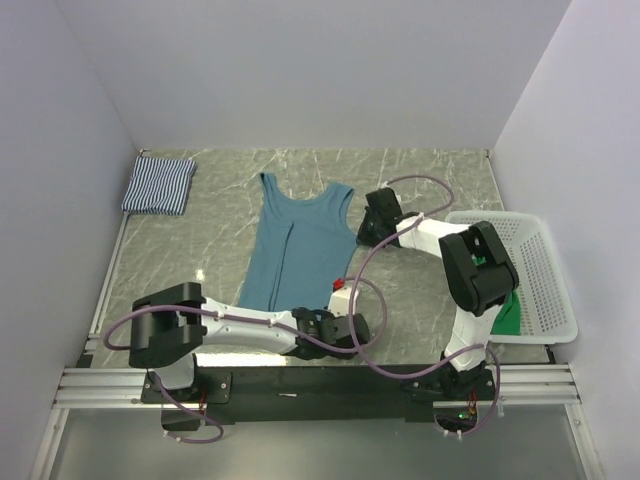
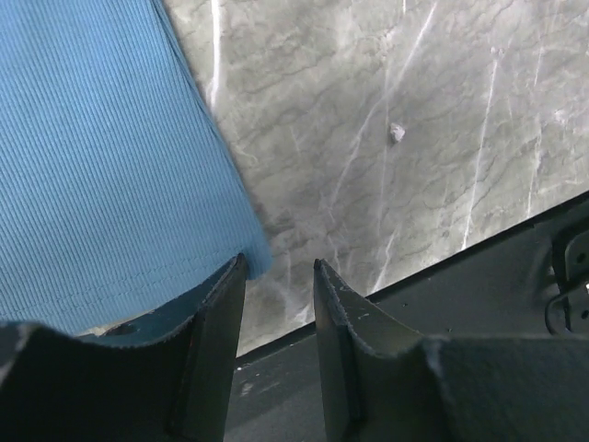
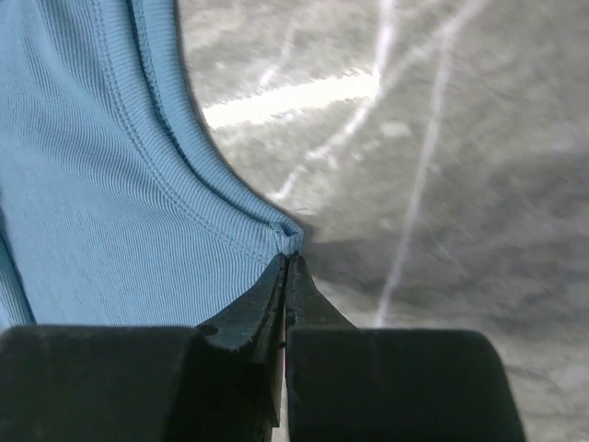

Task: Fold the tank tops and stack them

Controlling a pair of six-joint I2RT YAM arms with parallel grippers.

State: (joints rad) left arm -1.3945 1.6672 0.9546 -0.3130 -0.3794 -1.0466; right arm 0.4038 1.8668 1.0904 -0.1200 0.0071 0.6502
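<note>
Top external: long axis of teal tank top (image 1: 300,250) bottom-to-top of frame, right tool (image 1: 372,228) pinched shut on its frame-right edge, left tool (image 1: 348,328) open beside lower-right hem corner.

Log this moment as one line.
left pincer: open at hem corner | right pincer: shut on plain teal-blue fabric tank top | navy-and-white striped top: folded, far-left
</note>
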